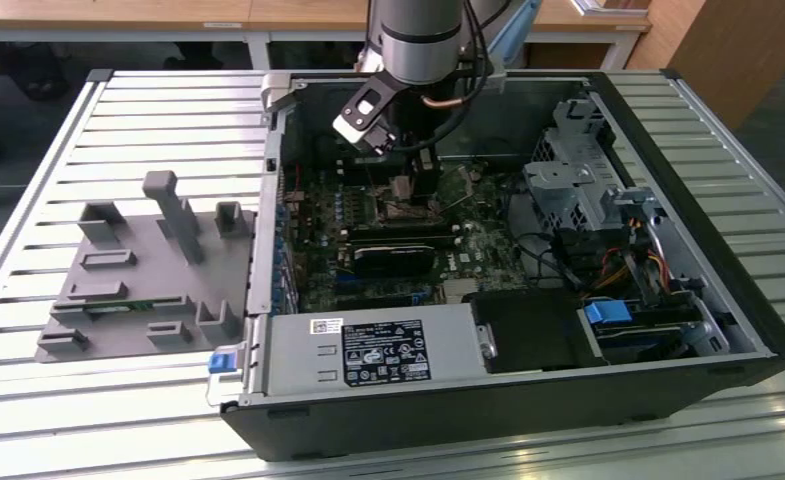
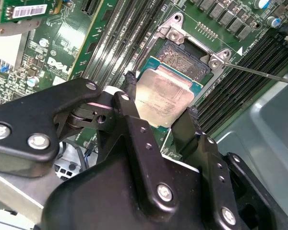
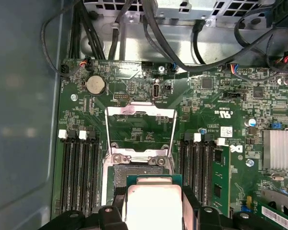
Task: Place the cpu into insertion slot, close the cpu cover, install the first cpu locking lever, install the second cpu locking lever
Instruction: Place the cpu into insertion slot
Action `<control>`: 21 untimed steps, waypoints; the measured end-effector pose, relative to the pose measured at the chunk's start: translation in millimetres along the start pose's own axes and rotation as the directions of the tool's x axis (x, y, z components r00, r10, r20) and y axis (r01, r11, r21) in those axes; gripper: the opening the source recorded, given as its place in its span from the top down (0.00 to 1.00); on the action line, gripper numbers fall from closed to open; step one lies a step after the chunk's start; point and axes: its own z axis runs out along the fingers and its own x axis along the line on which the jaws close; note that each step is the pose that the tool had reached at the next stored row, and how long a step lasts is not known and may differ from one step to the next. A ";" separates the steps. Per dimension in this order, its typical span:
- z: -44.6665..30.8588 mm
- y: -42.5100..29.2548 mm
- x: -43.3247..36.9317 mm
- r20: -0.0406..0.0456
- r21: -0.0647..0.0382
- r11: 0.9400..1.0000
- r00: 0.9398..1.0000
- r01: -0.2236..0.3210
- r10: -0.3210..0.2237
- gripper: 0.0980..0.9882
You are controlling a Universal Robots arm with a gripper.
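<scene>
The arm (image 1: 419, 35) reaches down into an open computer case (image 1: 499, 415) that lies on its side on the slatted surface (image 1: 165, 110). A grey fixture block (image 1: 139, 270) rests on the surface just beside the case, on the exterior view's left. Inside the case, the pincer (image 2: 161, 98) is positioned over the motherboard (image 3: 134, 96), between two banks of long black memory slots (image 3: 79, 172). The pincer is closed to the width of the cpu (image 2: 168, 88) and grips it by two opposite edges between its black fingers (image 2: 139, 129). The pale metal face of the cpu is turned toward both wrist cameras. The cpu sits over the near part of the insertion slot (image 2: 185, 52). The far part of the slot's dark contact field remains uncovered. Whether the cpu touches the slot or is held just above it cannot be determined. The cpu cover (image 3: 141, 112) is swung open. Its silver frame stands back from the slot on the hinge side, and the motherboard is visible through its central cut-out. A thin metal rod (image 2: 259, 73) projects from one corner of the slot's silver rim and is raised clear of the board.
</scene>
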 end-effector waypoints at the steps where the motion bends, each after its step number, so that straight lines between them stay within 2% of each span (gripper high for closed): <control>1: 0.5 -0.1 0.3 0.000 0.000 1.000 1.000 0.000 0.000 0.50; 21: 7.5 -0.7 2.2 0.000 0.000 1.000 1.000 0.000 0.000 0.50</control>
